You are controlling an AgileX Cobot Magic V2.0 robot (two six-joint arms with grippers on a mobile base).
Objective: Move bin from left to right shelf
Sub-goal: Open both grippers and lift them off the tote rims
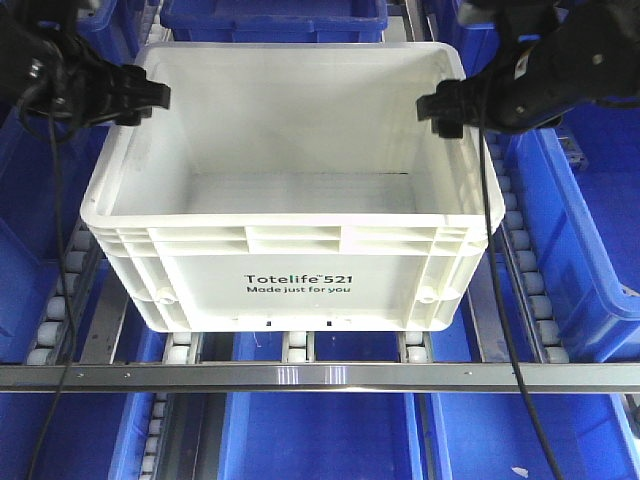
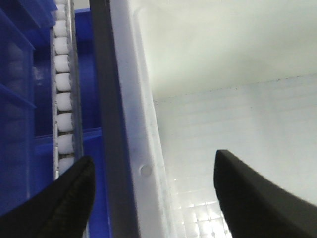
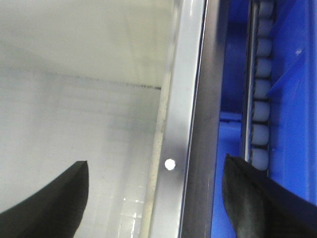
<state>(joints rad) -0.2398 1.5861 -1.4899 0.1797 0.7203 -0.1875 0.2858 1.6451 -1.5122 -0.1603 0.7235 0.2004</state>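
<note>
We see the bin (image 1: 290,190) at centre on the roller rails (image 1: 520,250), blue bins (image 1: 590,230) at 3 and 9 o'clock. Our left gripper (image 1: 150,97) at 10 o'clock has its jaws apart, straddling the bin's left wall. Our right gripper (image 1: 440,108) at 2 o'clock straddles the right wall, jaws likewise apart.

white bin (image 1: 290,255), fingers (image 1: 140,98) at rims
</note>
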